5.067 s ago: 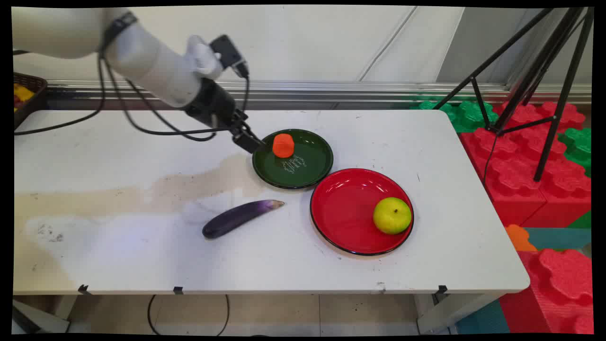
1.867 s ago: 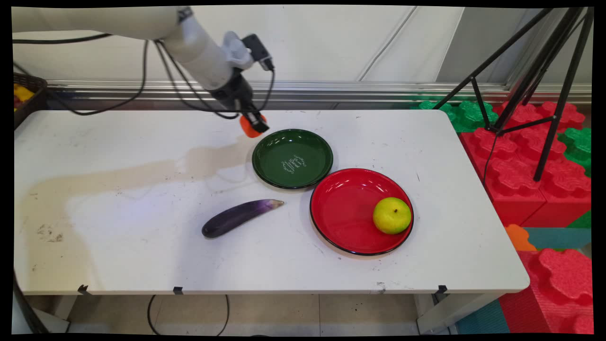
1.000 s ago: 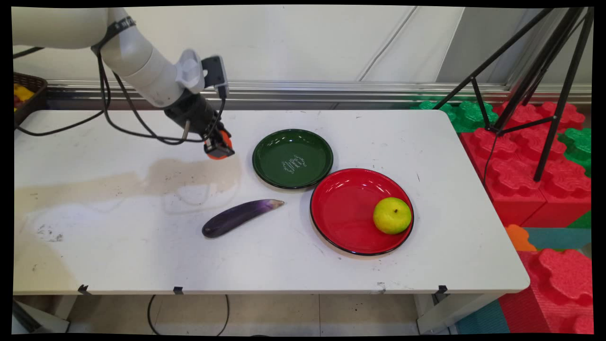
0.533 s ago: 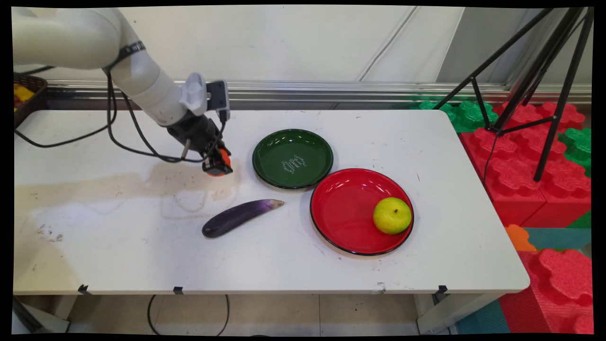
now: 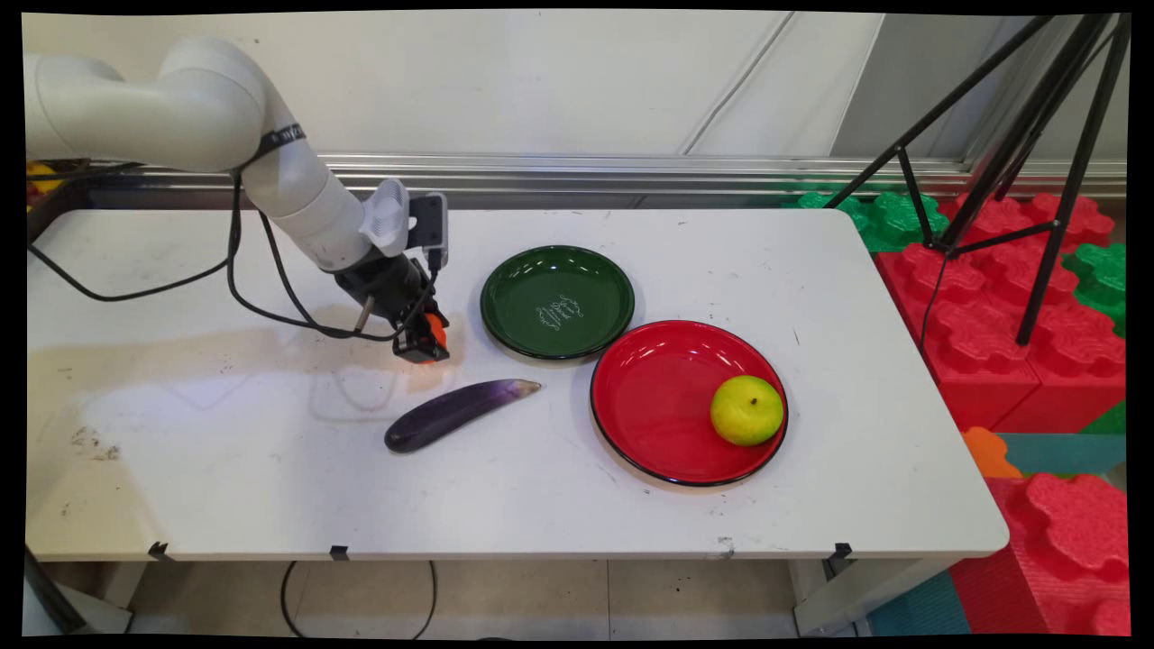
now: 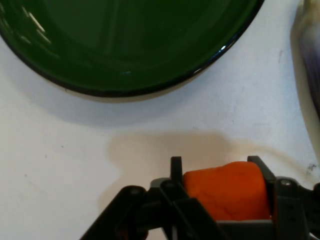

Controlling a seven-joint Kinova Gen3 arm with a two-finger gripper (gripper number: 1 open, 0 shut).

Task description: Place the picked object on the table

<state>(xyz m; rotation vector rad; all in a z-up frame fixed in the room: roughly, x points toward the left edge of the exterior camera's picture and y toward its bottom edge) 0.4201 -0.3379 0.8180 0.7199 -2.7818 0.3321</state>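
Gripper (image 5: 422, 342) clamped on orange block (image 6: 227, 190), low over white table (image 5: 225, 469) btw green plate (image 5: 556, 301) & eggplant (image 5: 455, 414); block sits off-centre in fingers, so could slip out.

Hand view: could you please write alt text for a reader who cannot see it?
The hand grips an orange block above the white table. A dark green plate fills the top, and a purple eggplant shows at the right edge.
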